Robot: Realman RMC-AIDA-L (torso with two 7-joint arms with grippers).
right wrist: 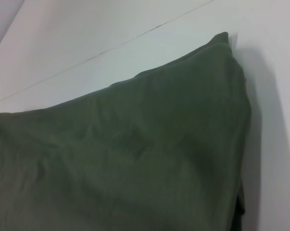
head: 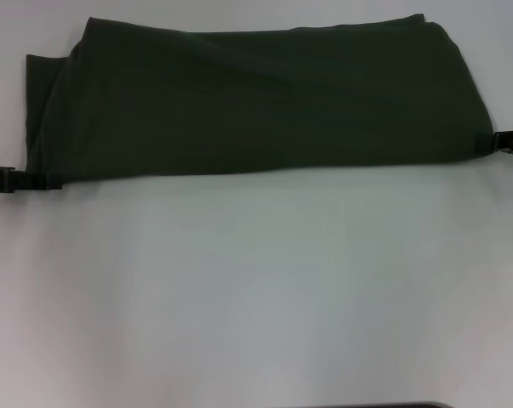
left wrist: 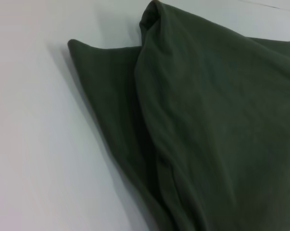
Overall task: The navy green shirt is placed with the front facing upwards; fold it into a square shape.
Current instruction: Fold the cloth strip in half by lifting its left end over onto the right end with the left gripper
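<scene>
The desk is a plain white surface, bare across its near half. The shirt lies along the far edge, folded over into a wide dark green band that runs almost from the left edge to the right edge. Only plain green cloth faces up. Its near edge is pulled fairly straight between the two near corners; its far edge is also fairly even, with soft creases running across the top layer. At the left end the layers do not line up: a lower layer juts out past the upper one, and the left wrist view shows that upper layer bunched in a raised fold over the flatter one. The right wrist view shows the right end lying smoother, tapering to a far corner.

The left gripper sits low at the desk's left edge, clenched on the shirt's near left corner. The right gripper sits at the right edge, pinching the shirt's near right corner.
</scene>
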